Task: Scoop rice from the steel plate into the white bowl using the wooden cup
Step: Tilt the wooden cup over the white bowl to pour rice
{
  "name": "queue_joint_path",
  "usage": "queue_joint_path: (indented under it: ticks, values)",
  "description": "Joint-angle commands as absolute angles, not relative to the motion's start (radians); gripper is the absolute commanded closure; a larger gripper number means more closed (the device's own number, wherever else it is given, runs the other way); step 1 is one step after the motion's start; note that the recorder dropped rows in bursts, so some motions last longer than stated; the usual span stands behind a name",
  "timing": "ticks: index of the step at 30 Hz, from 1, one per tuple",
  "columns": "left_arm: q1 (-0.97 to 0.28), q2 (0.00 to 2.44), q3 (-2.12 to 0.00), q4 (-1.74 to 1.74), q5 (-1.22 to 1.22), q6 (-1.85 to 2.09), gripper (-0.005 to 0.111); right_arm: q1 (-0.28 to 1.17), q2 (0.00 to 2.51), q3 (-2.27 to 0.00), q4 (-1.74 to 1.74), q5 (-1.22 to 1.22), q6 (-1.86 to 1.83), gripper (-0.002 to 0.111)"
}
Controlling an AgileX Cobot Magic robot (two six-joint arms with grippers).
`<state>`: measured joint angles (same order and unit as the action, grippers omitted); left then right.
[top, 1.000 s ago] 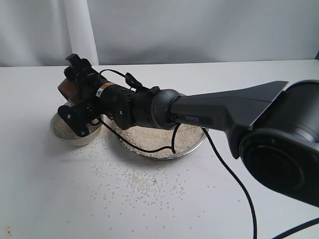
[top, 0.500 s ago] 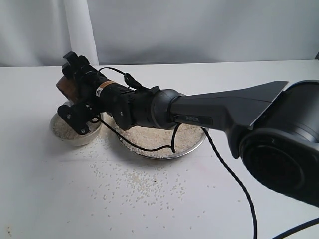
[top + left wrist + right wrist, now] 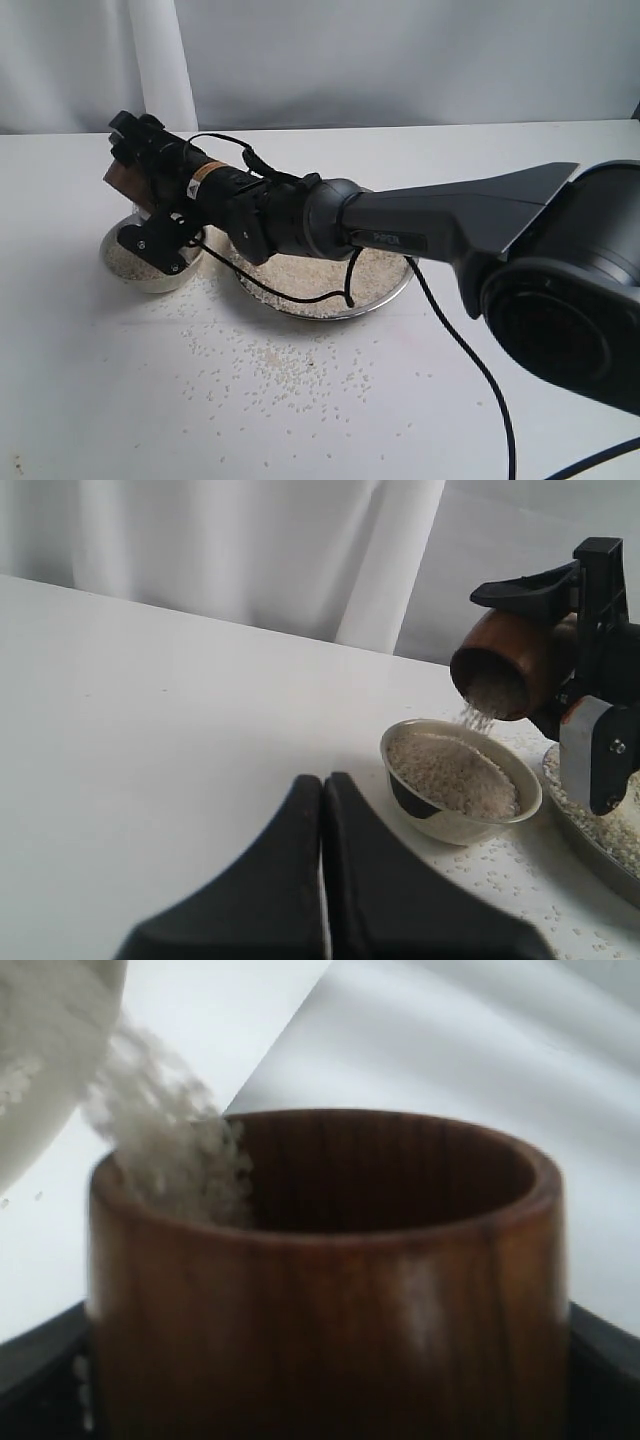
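- Exterior: the right gripper [image 3: 133, 188] clamps the cup [image 3: 120, 182], tipped above the bowl [image 3: 140, 282]. The plate [image 3: 385, 297] lies at the bowl's 3 o'clock, and loose rice [image 3: 285, 370] at its 5.
- Left wrist: the left gripper [image 3: 322, 860] is pressed closed and empty. The cup [image 3: 515, 650] pours rice [image 3: 474, 718] into the bowl [image 3: 440, 825].
- Right wrist: rice [image 3: 175, 1155] spills over the cup's [image 3: 330, 1300] lip.

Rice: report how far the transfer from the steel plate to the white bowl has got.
Done: the white bowl holds a good heap of rice. In hand: the right fingers clamp the wooden cup, tipped over the bowl, grains pouring out. Left: a broad layer lies in the steel plate, so more scoops seem needed; spilled grains dot the table in front.
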<state>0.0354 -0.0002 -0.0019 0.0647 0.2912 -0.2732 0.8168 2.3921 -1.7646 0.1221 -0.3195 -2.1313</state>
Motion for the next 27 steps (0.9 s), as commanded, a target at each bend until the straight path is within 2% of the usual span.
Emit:
queue_joint_path:
  ticks: [1,9,16,27]
  values:
    - [0.03,0.0,0.0,0.061,0.286,-0.275,0.107,0.816,2.38,-1.765,0.09,-0.312,-2.143,0.108]
    - [0.03,0.0,0.0,0.061,0.286,-0.275,0.107,0.816,2.38,-1.765,0.089,-0.377,-2.145,0.108]
    - [0.03,0.0,0.0,0.061,0.286,-0.275,0.107,0.816,2.389,-1.765,0.106,-0.327,-2.145,0.108]
    - [0.03,0.0,0.0,0.061,0.286,-0.275,0.107,0.816,2.394,-1.765,0.396,-0.428,-2.142,0.108]
